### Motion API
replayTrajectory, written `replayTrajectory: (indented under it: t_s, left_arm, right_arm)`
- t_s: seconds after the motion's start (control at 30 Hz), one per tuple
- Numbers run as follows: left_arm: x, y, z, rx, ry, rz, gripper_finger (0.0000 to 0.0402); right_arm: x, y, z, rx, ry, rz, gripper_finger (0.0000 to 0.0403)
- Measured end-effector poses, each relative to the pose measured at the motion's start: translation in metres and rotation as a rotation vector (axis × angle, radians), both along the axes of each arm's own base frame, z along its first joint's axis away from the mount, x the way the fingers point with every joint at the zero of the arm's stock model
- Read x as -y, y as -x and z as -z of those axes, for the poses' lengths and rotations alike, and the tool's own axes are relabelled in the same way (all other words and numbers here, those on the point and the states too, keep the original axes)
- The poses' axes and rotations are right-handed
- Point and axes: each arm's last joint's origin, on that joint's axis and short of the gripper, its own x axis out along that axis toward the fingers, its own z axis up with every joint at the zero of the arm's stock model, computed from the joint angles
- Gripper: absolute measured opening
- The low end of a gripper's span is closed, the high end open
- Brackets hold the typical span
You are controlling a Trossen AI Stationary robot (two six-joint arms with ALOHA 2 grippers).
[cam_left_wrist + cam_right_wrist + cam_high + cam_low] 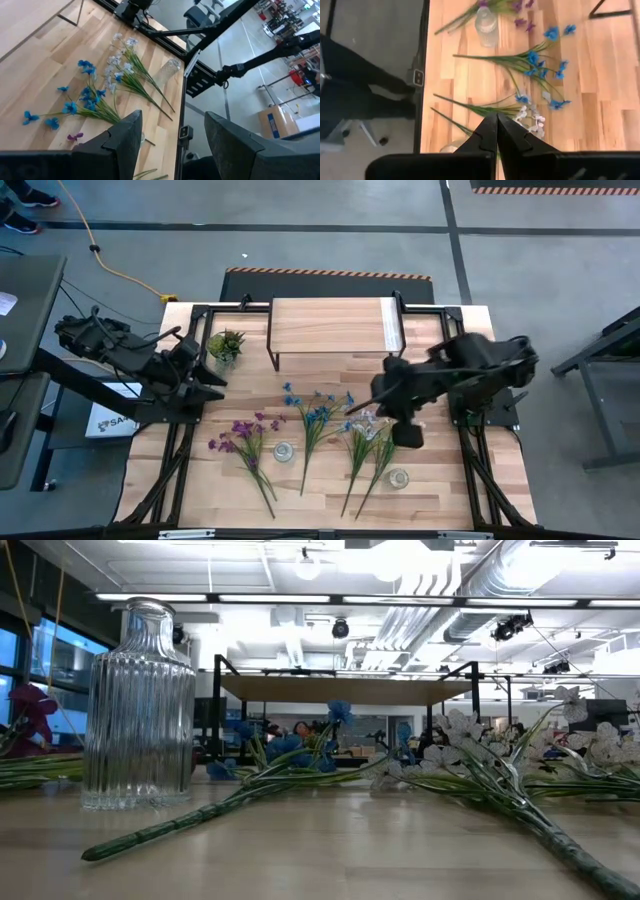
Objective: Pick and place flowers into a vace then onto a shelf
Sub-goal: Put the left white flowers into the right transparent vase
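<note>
The right gripper (496, 131), fingers pressed together and empty, hovers over the white flowers (366, 430), likely lining up a pick. Left gripper (212, 380) waits, parted, near the shelf (330, 325). Two vases (284, 451) stand among the stems.

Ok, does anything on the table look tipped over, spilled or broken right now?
Nothing stands out. The three bunches of flowers, purple, blue and white, lie flat on the table by design, both glass vases stand upright, and the shelf sits square.
</note>
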Motion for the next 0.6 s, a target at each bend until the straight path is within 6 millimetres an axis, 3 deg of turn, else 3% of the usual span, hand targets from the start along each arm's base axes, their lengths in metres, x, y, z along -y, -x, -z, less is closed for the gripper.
replayTrajectory:
  t_s: [0.3,0.6]
  left_arm:
    - [0.002,-0.003,0.001,-0.012,-0.018,0.026,0.0248]
    - [0.002,-0.002,0.003,-0.033,-0.028,0.026,0.0248]
  right_arm:
    - [-0.012,-0.034,0.03,-0.091,0.041,-0.084,0.0001]
    - [-0.019,-0.072,0.071,-0.182,0.118,-0.278,0.0001]
